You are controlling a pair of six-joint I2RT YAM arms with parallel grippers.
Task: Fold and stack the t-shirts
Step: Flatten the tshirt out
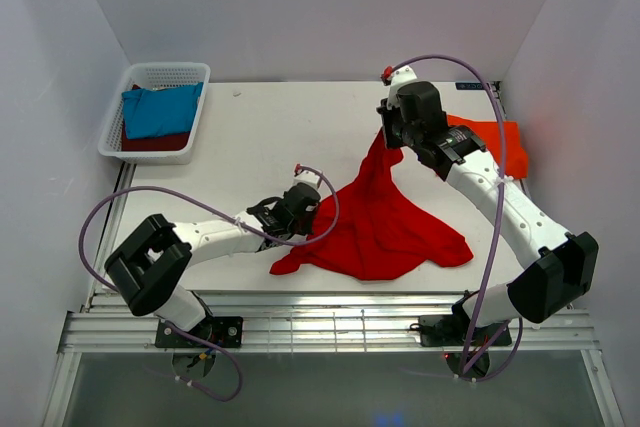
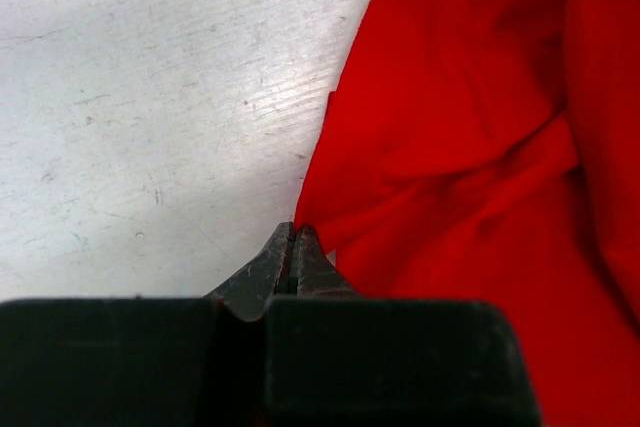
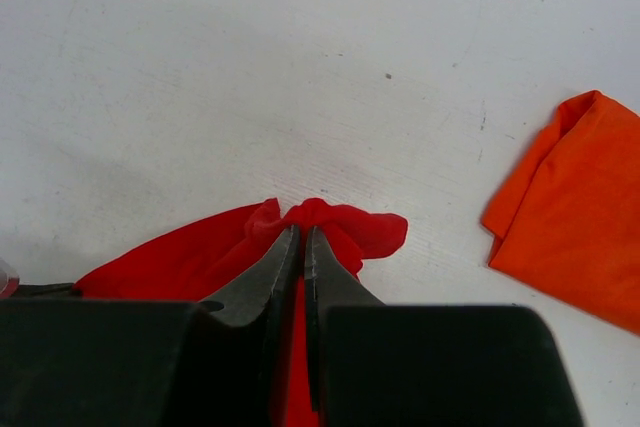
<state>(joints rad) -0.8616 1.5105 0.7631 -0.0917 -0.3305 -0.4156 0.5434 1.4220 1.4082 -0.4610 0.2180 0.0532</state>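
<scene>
Red, bright and soft: bright red t-shirt (image 1: pixel 385 232) lying mostly crumpled on the white bench (image 1: pixel 260 137) between the two arms, with one corner drawn up off the surface. Pinched at that raised corner by the right end effector (image 3: pixel 302 247), clamped tight with a puff of red cloth bulging around the tips. Held high, probably to let the fabric hang and open out before flattening.

Caught low on the opposite, near-left edge by the left end effector (image 2: pixel 293 242), closed down against the bench right at the hem. Apparently nipping just the edge of the cloth, though hard to confirm how much. Two holds on separate edges, presumably for pulling the shirt taut and spreading it flat as a first step toward folding. Not yet folded, by the look of it.

Orange-red t-shirt (image 1: pixel 497 142) lying flat at the far right of the bench, just beyond the right end effector and apart from the red one. Looks already folded, so likely the base of the stack and kept out of the way. Teal-blue t-shirt (image 1: pixel 160 110) resting on top of dark maroon t-shirt (image 1: pixel 150 142) inside the white mesh basket (image 1: pixel 165 69) at the far left corner, well apart from the work and seemingly waiting their turn.

No brand, label, print or writing readable on any shirt, the basket or the arms.
</scene>
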